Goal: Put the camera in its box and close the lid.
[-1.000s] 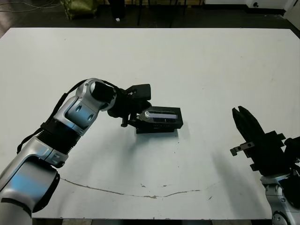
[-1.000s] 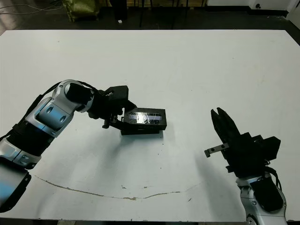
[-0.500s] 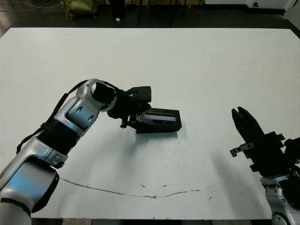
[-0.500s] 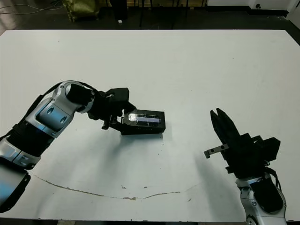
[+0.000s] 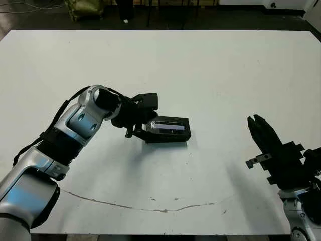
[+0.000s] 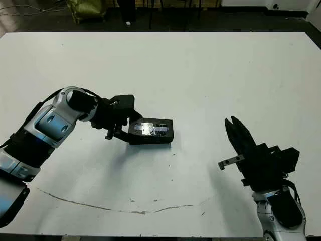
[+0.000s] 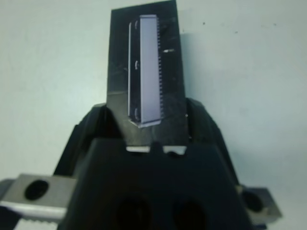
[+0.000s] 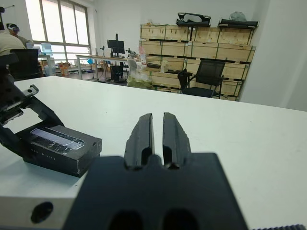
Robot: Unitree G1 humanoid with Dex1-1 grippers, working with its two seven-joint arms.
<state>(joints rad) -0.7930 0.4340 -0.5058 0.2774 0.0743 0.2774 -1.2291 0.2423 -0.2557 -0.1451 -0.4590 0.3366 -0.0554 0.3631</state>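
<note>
The box (image 5: 167, 137) sits near the table's middle, and the lid (image 5: 169, 125) with its glossy strip lies nearly flat on top of it. The camera is hidden. My left gripper (image 5: 146, 128) is at the box's left end. In the left wrist view its fingers (image 7: 199, 125) press both sides of the lid (image 7: 146, 67), shut on it. My right gripper (image 5: 257, 122) hovers far to the right near the front edge, shut and holding nothing. In the right wrist view the box (image 8: 62, 154) is to the left of that gripper (image 8: 154, 120).
A thin dark crack line (image 5: 150, 206) runs across the white table near its front edge. Beyond the far edge are dark floor and an olive bag (image 5: 85, 7). The right wrist view shows a seated person (image 8: 9, 42), office chairs and stacked crates past the table.
The lid, tilted up a second ago, has come down nearly flat on the box. The box and my left gripper have shifted slightly left. The right arm has not moved.
</note>
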